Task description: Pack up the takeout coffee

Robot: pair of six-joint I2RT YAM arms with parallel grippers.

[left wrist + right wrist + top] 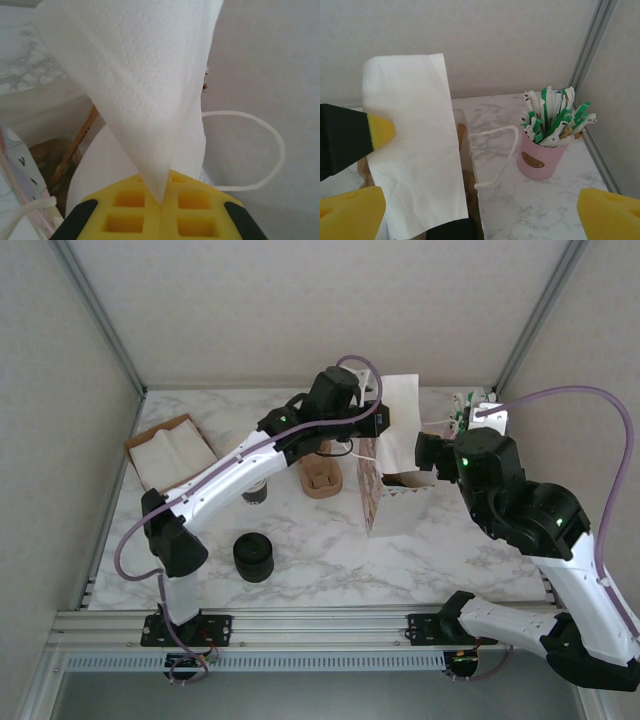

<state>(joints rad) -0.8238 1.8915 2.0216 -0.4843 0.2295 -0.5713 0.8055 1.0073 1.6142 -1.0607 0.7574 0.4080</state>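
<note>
Left gripper (pixel 160 200): jaws closed, pinching a white napkin (pixel 145 85) over the open paper bag (pixel 375 502). Right gripper (pixel 432 454): jaws spread wide, holding nothing, just beside the bag's right edge. Takeout coffee: I cannot identify it for certain. A brown rounded shape (pixel 45 155) lies inside the bag, beside a wooden stick (pixel 80 137).

Bag (pixel 15 165) interior mostly behind napkin (pixel 140 85)

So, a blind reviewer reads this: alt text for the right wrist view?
A white napkin, pinched by the left gripper, hangs over an open paper bag. Right of it, a pink cup of green-and-white packets stands on the marble table.
</note>
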